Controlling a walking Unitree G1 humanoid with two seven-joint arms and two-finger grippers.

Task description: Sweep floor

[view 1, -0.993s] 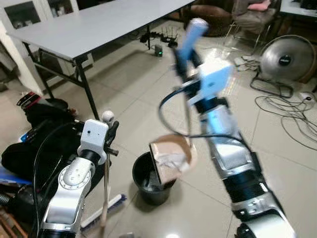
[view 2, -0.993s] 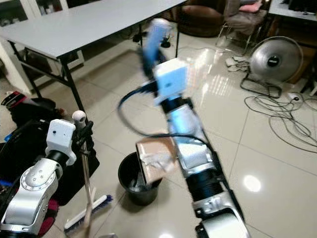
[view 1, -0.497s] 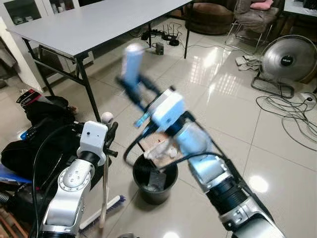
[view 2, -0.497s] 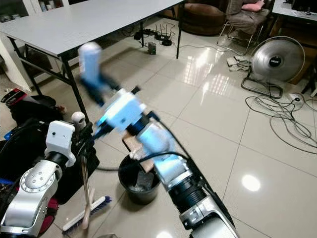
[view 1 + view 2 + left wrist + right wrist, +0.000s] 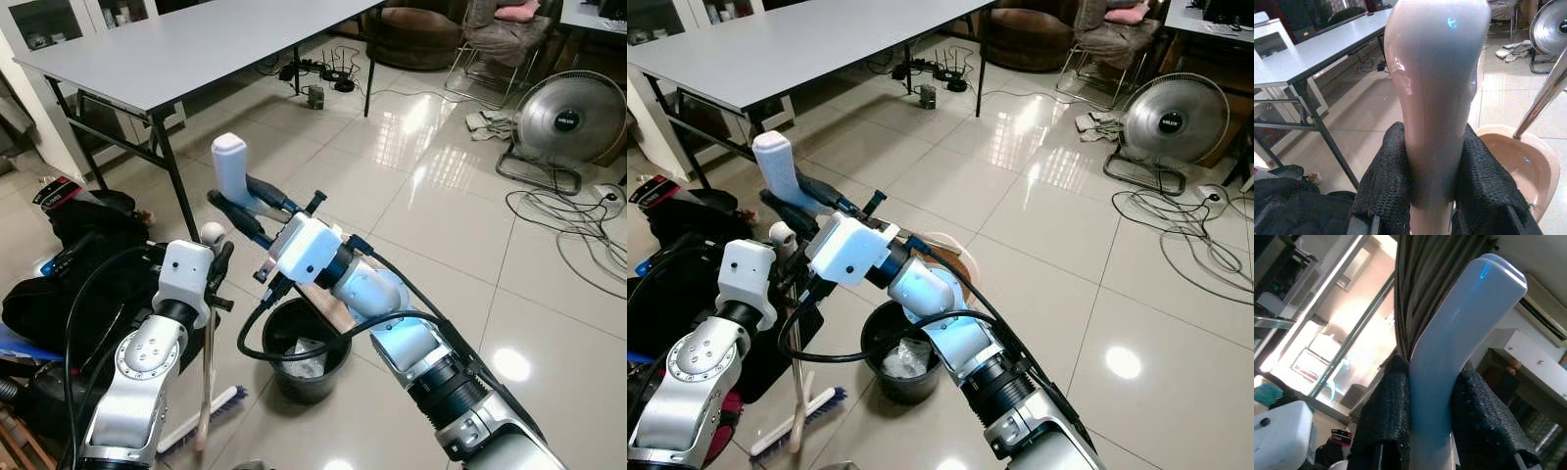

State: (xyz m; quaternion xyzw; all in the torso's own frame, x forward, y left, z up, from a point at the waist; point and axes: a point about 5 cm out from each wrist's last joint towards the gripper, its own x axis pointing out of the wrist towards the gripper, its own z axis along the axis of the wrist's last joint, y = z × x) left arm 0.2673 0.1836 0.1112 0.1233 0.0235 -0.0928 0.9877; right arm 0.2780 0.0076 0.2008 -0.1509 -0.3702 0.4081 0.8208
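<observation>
**Dustpan tipped over the bin**

The right claw is clamped on the pale dustpan handle, holding the dustpan tilted above the black bin, which has crumpled litter inside. The left claw is clamped on the broom handle, the broom upright with its brush head on the tiled floor beside the bin.
</observation>
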